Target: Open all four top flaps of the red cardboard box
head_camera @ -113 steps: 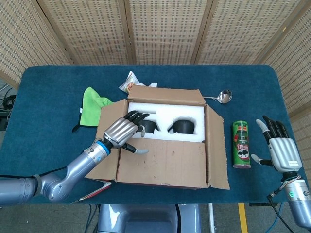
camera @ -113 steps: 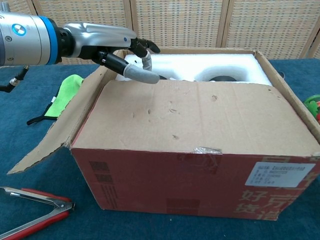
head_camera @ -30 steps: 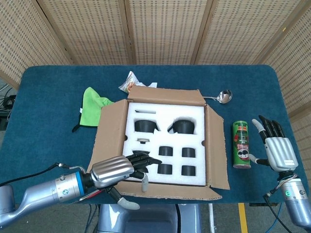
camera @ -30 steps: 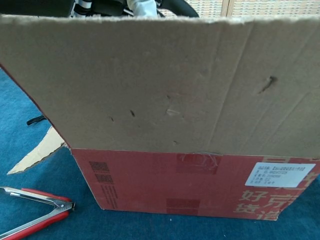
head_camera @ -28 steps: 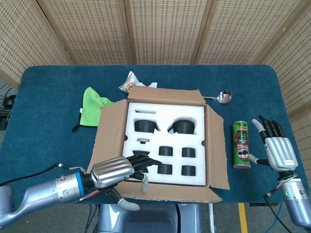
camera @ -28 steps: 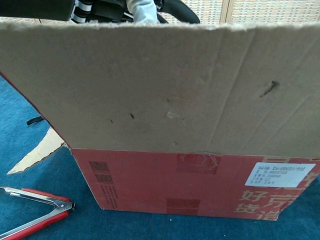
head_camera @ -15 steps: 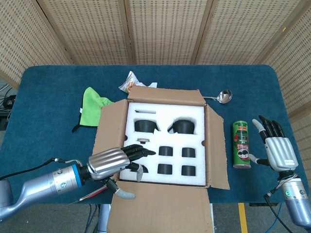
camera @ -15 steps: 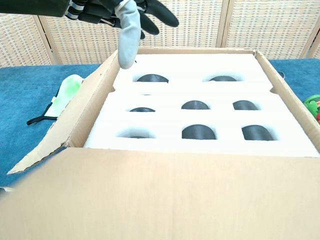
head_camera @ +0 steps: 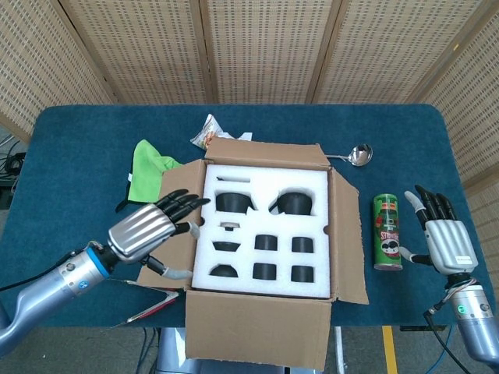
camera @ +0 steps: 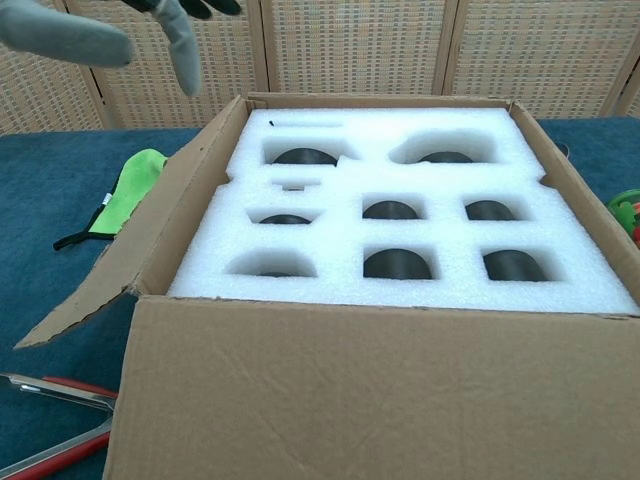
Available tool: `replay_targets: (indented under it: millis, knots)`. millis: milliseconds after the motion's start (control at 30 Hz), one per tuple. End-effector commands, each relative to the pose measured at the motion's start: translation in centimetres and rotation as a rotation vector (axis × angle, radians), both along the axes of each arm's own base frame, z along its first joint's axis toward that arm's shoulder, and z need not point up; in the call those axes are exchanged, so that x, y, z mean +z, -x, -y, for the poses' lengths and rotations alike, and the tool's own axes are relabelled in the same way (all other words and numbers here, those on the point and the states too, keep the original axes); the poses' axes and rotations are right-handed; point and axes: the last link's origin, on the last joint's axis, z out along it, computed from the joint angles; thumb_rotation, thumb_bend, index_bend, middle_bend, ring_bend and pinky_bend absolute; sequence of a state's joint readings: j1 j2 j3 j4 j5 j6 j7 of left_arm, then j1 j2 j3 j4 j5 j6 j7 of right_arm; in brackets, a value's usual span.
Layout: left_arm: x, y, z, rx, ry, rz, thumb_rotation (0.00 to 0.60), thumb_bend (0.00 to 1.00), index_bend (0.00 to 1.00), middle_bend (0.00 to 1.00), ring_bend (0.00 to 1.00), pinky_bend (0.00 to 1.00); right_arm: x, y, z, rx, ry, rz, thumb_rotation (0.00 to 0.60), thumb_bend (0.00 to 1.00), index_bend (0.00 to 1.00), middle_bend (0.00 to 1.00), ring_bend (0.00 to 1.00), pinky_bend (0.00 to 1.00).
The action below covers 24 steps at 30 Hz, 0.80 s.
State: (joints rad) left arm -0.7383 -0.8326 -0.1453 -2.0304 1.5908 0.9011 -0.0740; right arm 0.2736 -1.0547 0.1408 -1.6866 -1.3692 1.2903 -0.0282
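The red cardboard box [head_camera: 265,234] stands mid-table with white foam [head_camera: 269,226] showing inside. Its back flap [head_camera: 265,152], left flap [head_camera: 168,206], right flap [head_camera: 348,238] and front flap [head_camera: 257,331] all stand or hang outward. In the chest view the front flap [camera: 380,390] hangs down over the red front wall, and the foam [camera: 400,215] holds several dark round items. My left hand [head_camera: 152,226] hovers with fingers spread over the left flap, holding nothing; it also shows at the top left [camera: 110,30]. My right hand [head_camera: 444,238] is open, right of the box.
A green can [head_camera: 387,231] lies between the box and my right hand. A green cloth [head_camera: 148,175], a snack packet [head_camera: 209,131] and a metal ladle [head_camera: 355,154] lie behind the box. Red-handled tongs [head_camera: 152,305] lie at the front left [camera: 50,435].
The front flap has swung from upright to hanging outward over the front wall. My left hand has let it go and drawn back left, off the foam. The right hand has stayed still.
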Motion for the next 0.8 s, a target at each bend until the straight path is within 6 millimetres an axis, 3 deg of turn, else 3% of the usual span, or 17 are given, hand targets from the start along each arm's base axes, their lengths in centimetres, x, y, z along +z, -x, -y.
replay_targets:
  millis: [33,533,800]
  knots:
    - [0.9,4.3,0.3,0.12,-0.202,0.006,0.124,0.08,0.32,0.0,0.0,0.0,0.0,0.0,0.0,0.0,0.001,-0.001,0.6,0.16,0.0,0.0,0.0,0.0]
    - [3.9,13.2,4.1,0.36,-0.445,-0.04,0.131,0.1,0.29,0.0,0.0,0.0,-0.3,0.8,-0.1,-0.02,0.007,-0.015,0.6,0.16,0.0,0.0,0.0,0.0]
    - [4.1,17.3,7.8,0.478,-0.551,-0.024,0.129,0.1,0.28,0.0,0.0,0.0,-0.2,1.5,-0.5,-0.041,0.044,-0.012,0.6,0.16,0.0,0.0,0.0,0.0]
